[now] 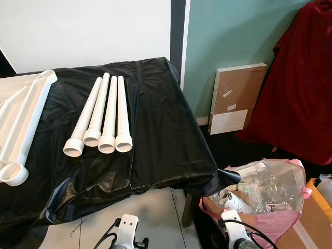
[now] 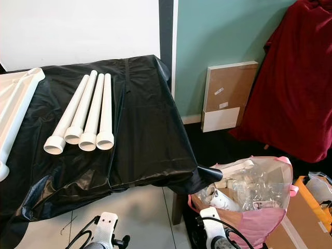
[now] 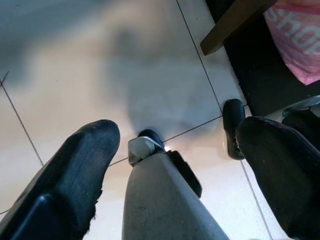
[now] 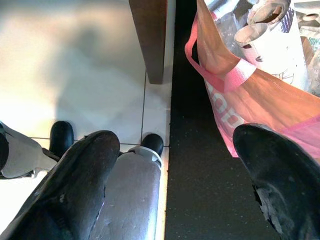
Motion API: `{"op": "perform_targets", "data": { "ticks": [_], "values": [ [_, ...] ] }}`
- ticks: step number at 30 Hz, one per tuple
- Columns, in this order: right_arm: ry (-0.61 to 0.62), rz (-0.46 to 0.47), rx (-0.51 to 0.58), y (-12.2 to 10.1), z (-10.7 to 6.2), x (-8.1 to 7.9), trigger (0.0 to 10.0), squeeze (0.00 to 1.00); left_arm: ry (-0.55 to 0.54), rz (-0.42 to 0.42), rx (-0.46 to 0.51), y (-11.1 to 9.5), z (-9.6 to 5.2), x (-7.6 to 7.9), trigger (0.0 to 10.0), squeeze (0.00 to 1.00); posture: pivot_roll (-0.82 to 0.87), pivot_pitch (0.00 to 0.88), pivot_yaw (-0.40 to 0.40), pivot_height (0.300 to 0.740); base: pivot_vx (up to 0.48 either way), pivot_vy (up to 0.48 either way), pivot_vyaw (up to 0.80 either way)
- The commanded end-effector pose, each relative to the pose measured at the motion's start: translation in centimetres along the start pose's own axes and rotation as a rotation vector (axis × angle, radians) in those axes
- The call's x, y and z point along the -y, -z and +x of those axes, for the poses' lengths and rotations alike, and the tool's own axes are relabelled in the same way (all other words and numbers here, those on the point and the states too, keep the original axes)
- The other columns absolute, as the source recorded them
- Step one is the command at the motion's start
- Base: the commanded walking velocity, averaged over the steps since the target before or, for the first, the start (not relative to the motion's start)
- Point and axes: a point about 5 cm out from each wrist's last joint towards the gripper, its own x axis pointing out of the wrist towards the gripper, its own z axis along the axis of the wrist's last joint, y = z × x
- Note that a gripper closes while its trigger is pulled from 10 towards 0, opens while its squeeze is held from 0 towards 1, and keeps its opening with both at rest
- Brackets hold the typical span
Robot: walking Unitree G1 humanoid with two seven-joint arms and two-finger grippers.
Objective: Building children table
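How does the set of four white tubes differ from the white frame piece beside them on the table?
The tubes are four loose straight pieces lying side by side; the frame is one joined piece with ring ends. The tubes lie wholly on the black sheet; the frame runs past the picture's left edge. Both are white and lie flat.

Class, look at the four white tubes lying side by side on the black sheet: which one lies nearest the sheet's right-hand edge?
The rightmost tube: it alone has bare black sheet on its right; the other three lie to its left.

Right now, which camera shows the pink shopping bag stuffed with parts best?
The right eye view: the pink shopping bag sits whole, its contents visible. The left eye view matches it closely. The right wrist view shows one side and a handle; the left wrist view, a corner.
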Motion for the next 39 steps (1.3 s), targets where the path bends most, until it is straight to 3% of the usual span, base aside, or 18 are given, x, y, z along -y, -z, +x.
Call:
{"op": "perform_targets", "data": {
  "ticks": [1, 10, 15, 39],
  "values": [
    [-0.013, -0.01, -0.005, 0.3, -0.1, -0.3, 10.0, 0.0, -0.028, -0.006, -0.049, 1.2, -0.2, -0.1, 10.0, 0.0, -0.1, 0.0, 0.0, 0.74, 0.0, 0.0, 0.8],
    [-0.017, -0.01, -0.01, 0.4, -0.1, -0.5, 10.0, 0.0, -0.03, 0.005, -0.056, 1.2, -0.2, -0.1, 10.0, 0.0, -0.12, 0.0, 0.007, 0.74, 0.0, 0.0, 0.8],
    [0.016, 0.054, -0.017, 0.8, -0.2, -0.1, 10.0, 0.0, -0.013, 0.021, -0.066, 1.5, -0.3, -0.1, 10.0, 0.0, -0.14, 0.0, 0.041, 0.74, 0.0, 0.0, 0.0],
    [0.047, 0.076, -0.103, 3.1, -1.1, 0.3, 10.0, 0.0, -0.03, 0.004, -0.092, 1.6, -0.2, 0.0, 10.0, 0.0, -0.15, 0.0, 0.055, 0.74, 0.0, 0.0, 0.0]
  ]
}}
